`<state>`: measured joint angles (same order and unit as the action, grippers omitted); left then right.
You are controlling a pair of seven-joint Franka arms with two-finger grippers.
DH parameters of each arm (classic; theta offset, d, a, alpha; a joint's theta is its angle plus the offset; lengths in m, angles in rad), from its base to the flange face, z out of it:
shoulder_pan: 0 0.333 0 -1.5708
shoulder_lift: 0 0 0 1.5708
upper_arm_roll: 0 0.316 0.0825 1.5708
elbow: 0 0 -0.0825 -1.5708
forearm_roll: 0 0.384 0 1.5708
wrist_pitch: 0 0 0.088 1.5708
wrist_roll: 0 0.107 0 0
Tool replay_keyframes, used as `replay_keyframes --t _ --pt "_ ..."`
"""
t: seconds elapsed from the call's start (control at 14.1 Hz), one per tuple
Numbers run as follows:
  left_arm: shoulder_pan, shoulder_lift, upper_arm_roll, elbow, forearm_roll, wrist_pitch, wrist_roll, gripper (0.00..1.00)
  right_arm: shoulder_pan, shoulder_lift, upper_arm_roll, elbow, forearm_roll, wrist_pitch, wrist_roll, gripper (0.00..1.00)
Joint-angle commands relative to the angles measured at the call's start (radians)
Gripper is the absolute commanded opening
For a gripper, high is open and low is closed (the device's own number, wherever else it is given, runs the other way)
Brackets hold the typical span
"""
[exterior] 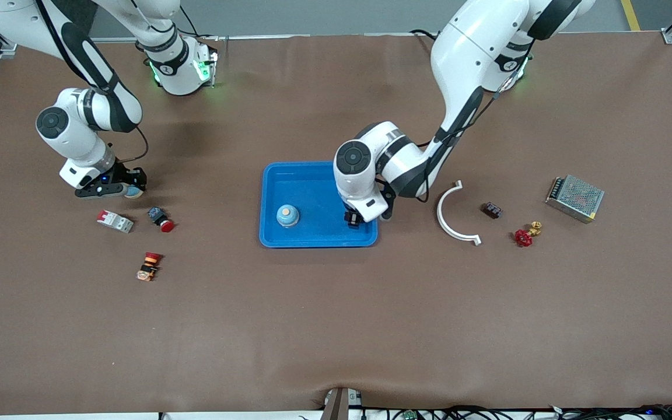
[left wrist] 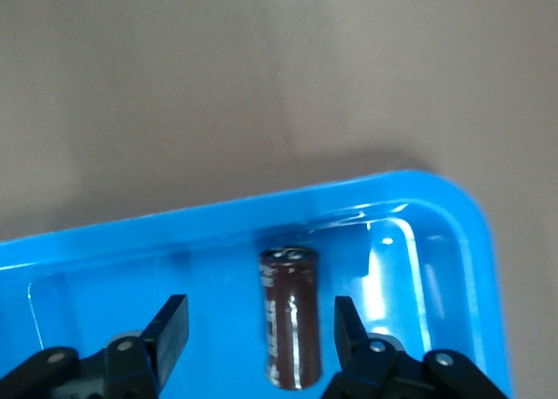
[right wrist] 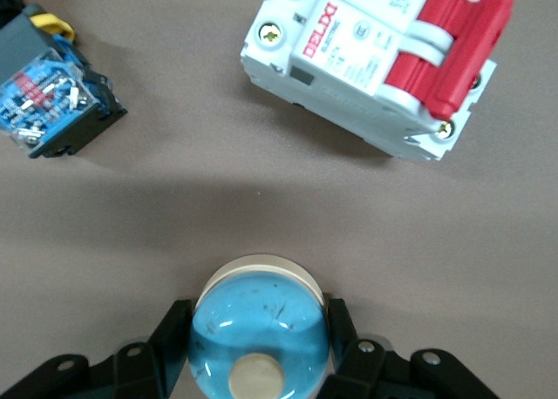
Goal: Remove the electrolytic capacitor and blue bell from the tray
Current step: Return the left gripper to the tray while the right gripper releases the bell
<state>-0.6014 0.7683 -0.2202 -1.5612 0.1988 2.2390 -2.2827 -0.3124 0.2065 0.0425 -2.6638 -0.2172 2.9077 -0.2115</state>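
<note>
Brown matting is covering the table (exterior: 336, 326), with a blue tray (exterior: 307, 175) sitting near its centre. Left gripper (exterior: 352, 220) is hanging spread open inside the tray's corner toward the left arm's end; the capacitor (left wrist: 290, 316) is lying between its fingers (left wrist: 171, 327), untouched. Right gripper (right wrist: 258, 340) is clamping a blue bell (right wrist: 259, 333) near the right arm's edge, beside a circuit breaker (right wrist: 377, 63). A second bell (exterior: 287, 214) is resting in the tray.

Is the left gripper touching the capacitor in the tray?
Apart. The left wrist view shows blue tray floor between each fingertip and the capacitor.
</note>
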Motion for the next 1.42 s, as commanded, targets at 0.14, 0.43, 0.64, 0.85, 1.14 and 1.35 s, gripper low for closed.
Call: replay_keyframes --t 0.14,0.43,0.64,0.85,1.14,1.35 --pt "-0.008 0.034 0.004 0.018 -0.013 0.008 -0.009 0.65 -0.022 0.074 0.02 0.008 -0.004 0.064 0.026 0.86" --pt "-0.008 0.028 0.004 0.021 -0.009 0.008 0.005 0.07 0.004 0.05 0.03 0.015 -0.005 0.048 0.02 1.0" --pt "-0.008 0.006 0.01 0.023 0.017 0.001 0.034 0.0 0.058 -0.031 0.028 0.062 -0.007 -0.167 0.021 1.0" --pt "0.011 -0.075 0.013 0.021 0.019 -0.071 0.124 0.0 0.122 -0.145 0.03 0.122 -0.007 -0.431 0.027 1.0" --pt "0.112 -0.155 0.013 0.012 0.018 -0.237 0.343 0.0 0.284 -0.246 0.031 0.261 -0.007 -0.818 0.241 1.0" --pt "0.234 -0.173 0.005 0.003 0.013 -0.257 0.481 0.0 0.474 -0.237 0.033 0.297 0.024 -0.843 0.609 1.0"
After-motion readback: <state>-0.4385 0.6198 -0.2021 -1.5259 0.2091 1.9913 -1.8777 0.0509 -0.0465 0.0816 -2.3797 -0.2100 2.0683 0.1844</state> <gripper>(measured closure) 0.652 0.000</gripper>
